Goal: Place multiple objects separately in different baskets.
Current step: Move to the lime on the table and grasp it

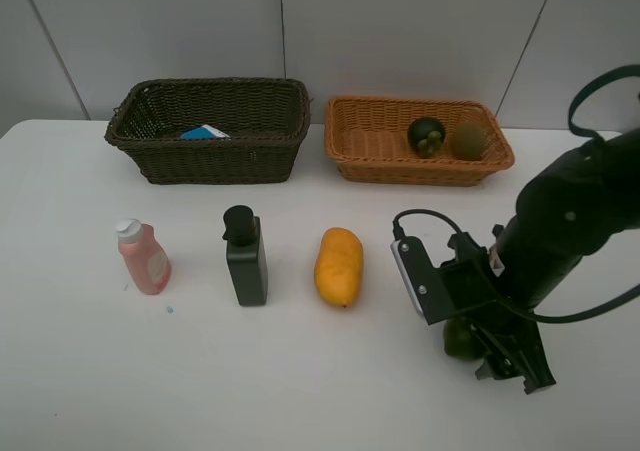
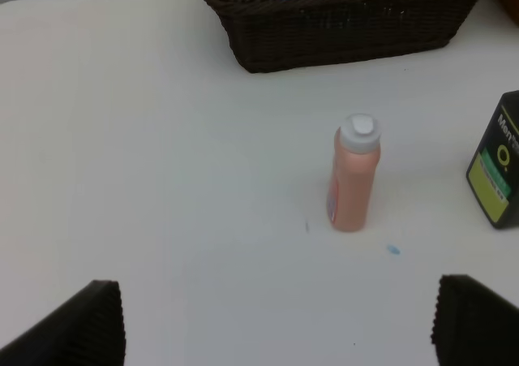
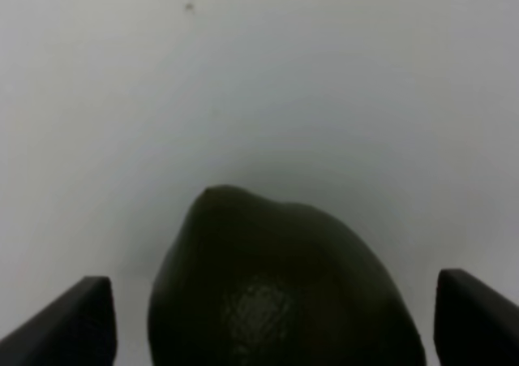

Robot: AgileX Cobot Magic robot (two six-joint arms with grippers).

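In the lower right of the overhead frame, the right arm's black gripper (image 3: 272,321) hangs low over the round, dark green lime (image 1: 460,341), which lies on the white tabletop (image 1: 300,391). The wrist view shows its two fingers (image 3: 69,321) spread wide, one on each side of the fruit and not closed on it.

The left gripper (image 2: 276,325) is likewise spread apart and empty, near the pink plastic bottle with a white cap (image 1: 143,258). That bottle stands at centre left, in a row with the black pump bottle (image 1: 245,256) and the yellow-orange mango (image 1: 339,266).

At upper left, the dark brown woven basket (image 1: 205,161) holds a blue-and-white item (image 1: 205,132). Right of it, the light orange wicker basket (image 1: 400,171) holds the dark mangosteen (image 1: 427,135) and the brown kiwi (image 1: 468,139).
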